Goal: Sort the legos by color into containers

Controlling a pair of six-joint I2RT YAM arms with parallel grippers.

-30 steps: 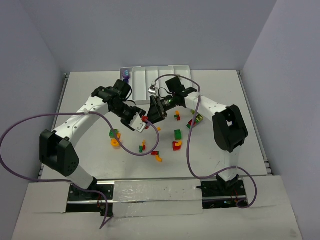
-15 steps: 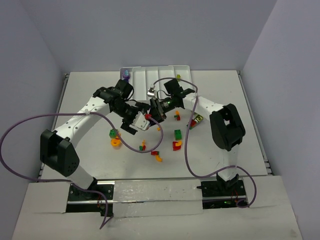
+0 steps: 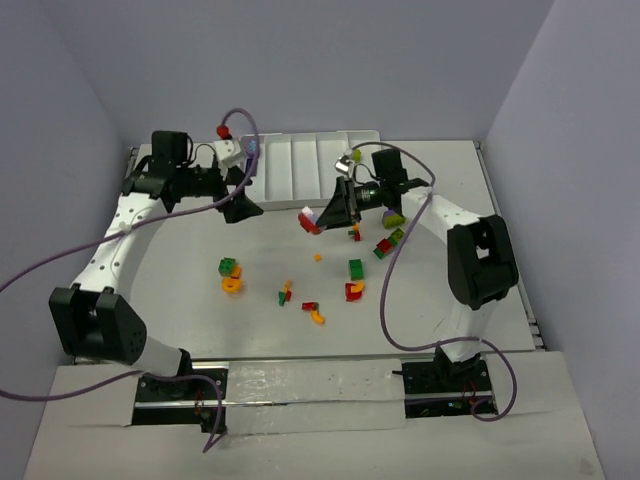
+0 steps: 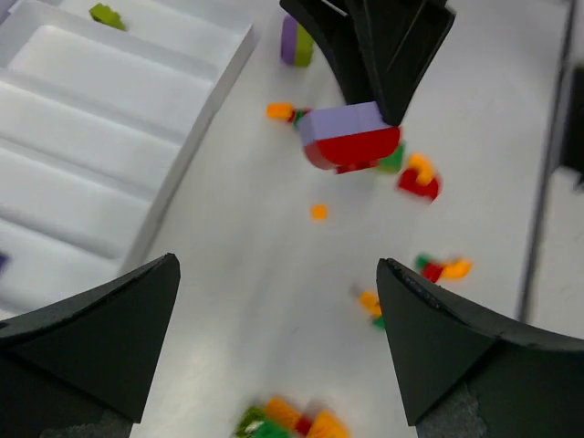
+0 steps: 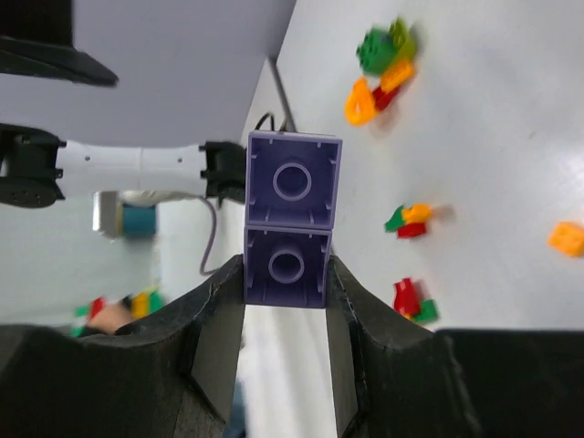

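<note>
- Right gripper (image 5: 286, 274): clenched on a purple brick (image 5: 292, 192), one finger pressed to each side of its lower half; two round sockets of the brick facing the right wrist camera.
- Same purple brick in the left wrist view: a red piece (image 4: 354, 149) stuck flat against it, the pair hanging from the tips of the black fingers.
- Position of the held pair: over the table (image 3: 180, 300), near the front edge of the white tray (image 3: 310, 134) but apart from it, roughly opposite the tray's middle.
- Left gripper (image 4: 278, 265): released, fingers spread wide, nothing between them; pointed across the table towards the held pair, beside the tray's left end in the top view.
- Tray compartments: a purple brick (image 3: 253, 150) in the leftmost one; a lime brick (image 4: 108, 14) in the farthest compartment visible from the left wrist; the compartments between these bare white.
- Loose bricks on the table in front of the tray: a green-and-orange cluster (image 3: 230, 272) on the left, a small orange piece (image 3: 317, 257) near the middle, a dark green brick (image 3: 355, 268) with a red-and-yellow pair (image 3: 354, 291) just below it, further small mixed pieces around them.
- Purple-and-lime pair (image 4: 297, 41) on the table close to the tray's right end.
</note>
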